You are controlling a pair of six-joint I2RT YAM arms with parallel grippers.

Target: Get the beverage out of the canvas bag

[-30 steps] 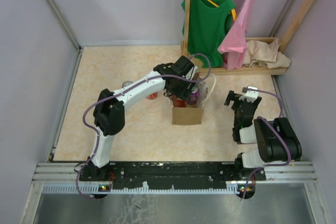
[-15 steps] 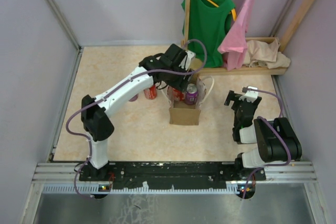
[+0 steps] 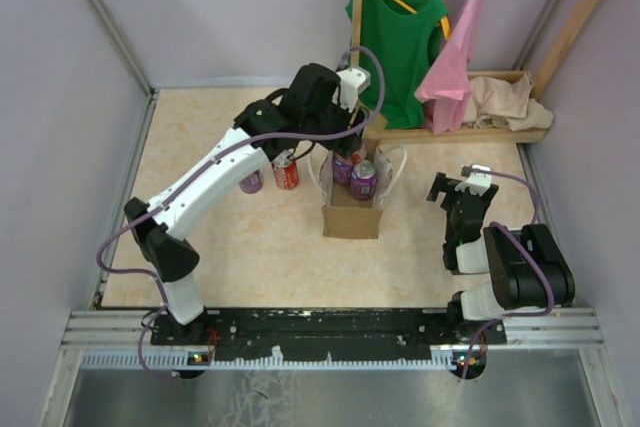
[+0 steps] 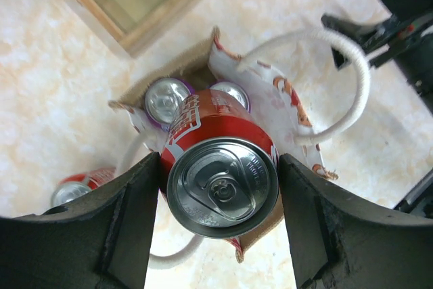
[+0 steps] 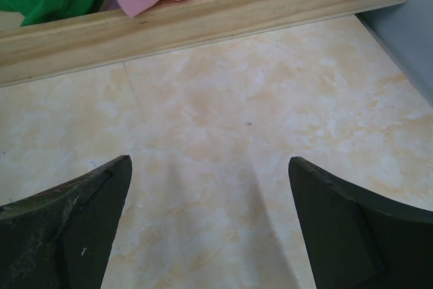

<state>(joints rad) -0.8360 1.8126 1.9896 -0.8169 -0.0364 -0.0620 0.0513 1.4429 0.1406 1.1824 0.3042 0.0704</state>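
Left wrist view: my left gripper point(image 4: 218, 194) clamps a red soda can point(image 4: 220, 160) (white lettering too blurred to read), held above the open canvas bag point(image 4: 287, 109), where two purple cans point(image 4: 166, 98) sit. Another red can point(image 4: 74, 187) stands just outside it. My right gripper point(image 5: 210, 221) gapes wide, holding nothing.

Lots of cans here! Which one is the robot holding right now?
The red can clamped in the left gripper, over the canvas bag. Two purple cans sit inside the bag, and a second red can stands on the table.
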